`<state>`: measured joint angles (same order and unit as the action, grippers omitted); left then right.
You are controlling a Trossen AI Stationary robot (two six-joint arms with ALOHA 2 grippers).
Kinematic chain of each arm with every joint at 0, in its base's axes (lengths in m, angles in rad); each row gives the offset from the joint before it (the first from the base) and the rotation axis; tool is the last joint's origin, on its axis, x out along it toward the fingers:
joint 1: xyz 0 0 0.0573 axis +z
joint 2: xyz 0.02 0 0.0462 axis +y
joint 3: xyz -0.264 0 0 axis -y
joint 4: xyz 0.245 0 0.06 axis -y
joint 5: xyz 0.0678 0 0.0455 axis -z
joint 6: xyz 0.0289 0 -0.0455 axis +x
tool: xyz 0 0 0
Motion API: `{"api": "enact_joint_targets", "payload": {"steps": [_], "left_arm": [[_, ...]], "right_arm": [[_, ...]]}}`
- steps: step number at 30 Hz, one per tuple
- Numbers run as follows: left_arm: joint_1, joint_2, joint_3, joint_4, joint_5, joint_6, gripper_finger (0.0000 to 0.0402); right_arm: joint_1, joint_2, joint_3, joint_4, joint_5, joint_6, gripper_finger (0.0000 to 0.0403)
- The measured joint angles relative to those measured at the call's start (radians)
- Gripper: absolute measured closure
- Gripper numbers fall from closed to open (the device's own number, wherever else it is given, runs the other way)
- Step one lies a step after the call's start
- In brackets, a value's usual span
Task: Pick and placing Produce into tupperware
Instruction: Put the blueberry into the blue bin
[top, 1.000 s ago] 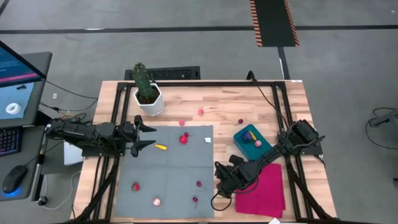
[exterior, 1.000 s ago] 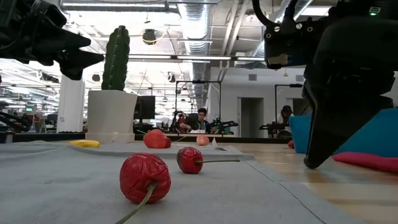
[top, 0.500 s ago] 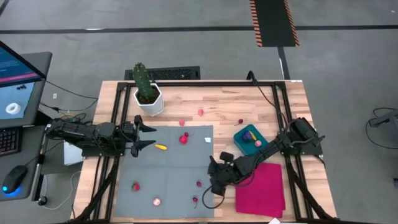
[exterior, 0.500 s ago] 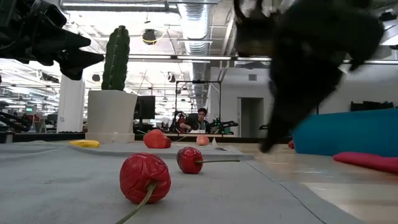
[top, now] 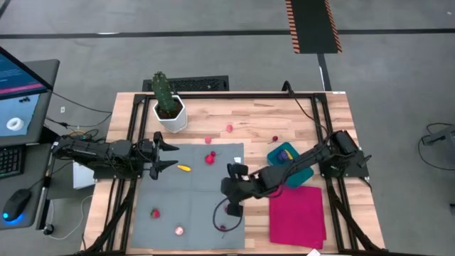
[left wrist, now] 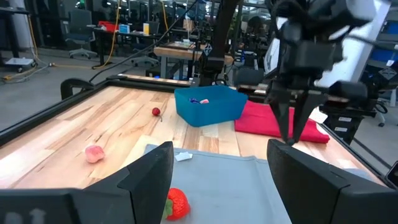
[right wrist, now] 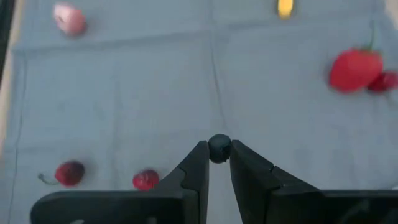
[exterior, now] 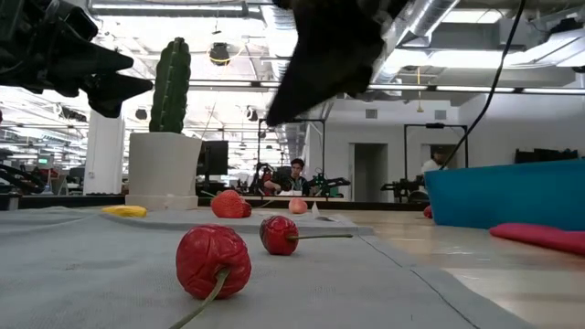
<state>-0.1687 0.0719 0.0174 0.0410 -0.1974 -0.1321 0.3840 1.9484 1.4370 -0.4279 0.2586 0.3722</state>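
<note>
The right gripper hovers over the grey mat, fingers nearly closed around a small dark ball. Two red cherries lie below its fingertips. The left gripper waits open. The teal tub sits behind the right gripper.

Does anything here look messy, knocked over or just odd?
Nothing is spilled or broken. The tall green cactus in its white pot stands upright, and small toy produce lies scattered over the grey mat and bare wooden table, outside the small teal plastic tub.
</note>
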Motion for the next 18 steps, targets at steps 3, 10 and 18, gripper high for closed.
{"api": "enact_joint_targets", "payload": {"steps": [3,10,18], "left_arm": [[0.0,0.0,0.0,-0.001,0.0,0.004,0.0152],[0.0,0.0,0.0,-0.003,0.0,0.0,0.0152],[0.0,0.0,0.0,-0.005,0.0,0.005,0.0152]], "right_arm": [[-0.013,0.0,0.033,0.052,0.002,-0.057,0.0321],[-0.033,-0.049,0.068,0.14,0.003,-0.171,0.0321],[-0.031,-0.197,0.067,0.16,0.007,-0.244,0.0321]]}}
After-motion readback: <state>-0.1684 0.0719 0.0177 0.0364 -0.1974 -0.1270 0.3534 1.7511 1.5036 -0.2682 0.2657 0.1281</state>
